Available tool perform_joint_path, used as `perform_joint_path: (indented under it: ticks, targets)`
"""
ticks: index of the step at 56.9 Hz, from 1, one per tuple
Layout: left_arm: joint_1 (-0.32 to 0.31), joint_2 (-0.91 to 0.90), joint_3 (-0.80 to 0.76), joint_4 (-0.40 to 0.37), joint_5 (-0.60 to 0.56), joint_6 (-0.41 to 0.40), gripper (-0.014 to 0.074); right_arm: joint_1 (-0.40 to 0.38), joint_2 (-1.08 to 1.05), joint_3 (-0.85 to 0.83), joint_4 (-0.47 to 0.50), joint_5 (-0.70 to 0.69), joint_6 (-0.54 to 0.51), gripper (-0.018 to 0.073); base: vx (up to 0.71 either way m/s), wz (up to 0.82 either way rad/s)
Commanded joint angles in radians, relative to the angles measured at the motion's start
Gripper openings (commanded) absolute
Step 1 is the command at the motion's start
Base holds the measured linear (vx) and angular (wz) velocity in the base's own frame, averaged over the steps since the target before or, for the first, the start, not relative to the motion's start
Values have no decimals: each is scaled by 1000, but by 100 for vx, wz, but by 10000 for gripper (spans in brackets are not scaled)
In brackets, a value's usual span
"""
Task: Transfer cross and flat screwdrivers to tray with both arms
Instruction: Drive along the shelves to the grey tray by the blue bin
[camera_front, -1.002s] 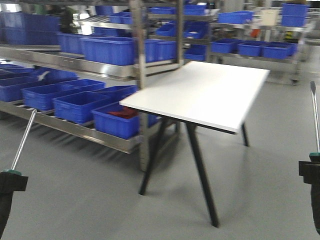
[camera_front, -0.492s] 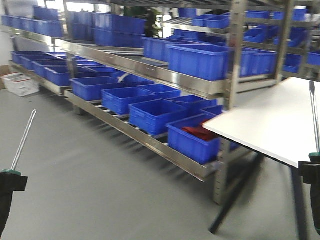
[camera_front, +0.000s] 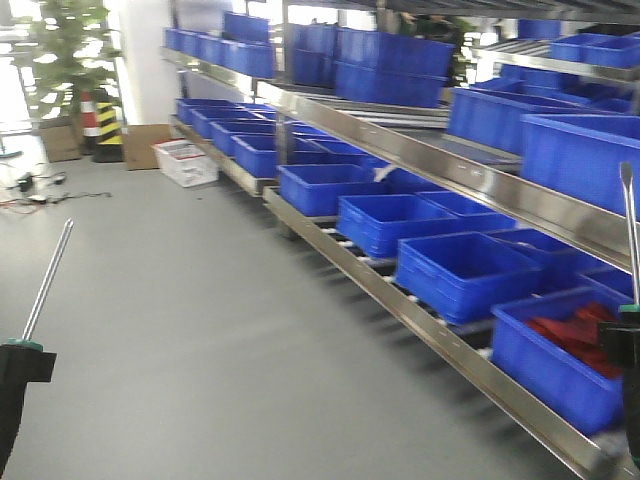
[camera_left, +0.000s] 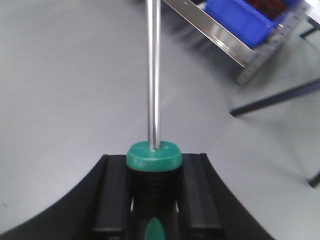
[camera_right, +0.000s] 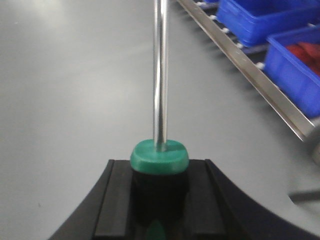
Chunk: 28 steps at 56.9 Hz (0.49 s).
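Grey floor (camera_front: 180, 330) lies beneath both wrists, where the left gripper (camera_left: 154, 200) clamps the green-and-black handle of the left screwdriver (camera_left: 153, 75) and the right gripper (camera_right: 159, 200) clamps the right screwdriver (camera_right: 160, 75) likewise, each slim bright shaft rising from a green collar. Beyond them the front view has swung left within 1 second: the white table is gone, replaced by a steel rack (camera_front: 420, 150) of blue bins (camera_front: 455, 275) running back to a potted plant (camera_front: 70, 45). I judge the base is turning in transit with 2 tools secure; the tray is nowhere in view, so setting them down cannot start yet.
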Motion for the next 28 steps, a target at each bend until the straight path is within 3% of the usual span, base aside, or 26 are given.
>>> perform_joint_path:
  ticks: [1, 28]
  targets:
    - [-6, -21, -31, -34, -53, -1, -1, -6, -13, -27, -3, -85, -9, -8, 57, 53]
    - [-6, -21, -31, -34, -42, -1, -1, -6, -12, -27, -3, -85, -9, -8, 58, 51]
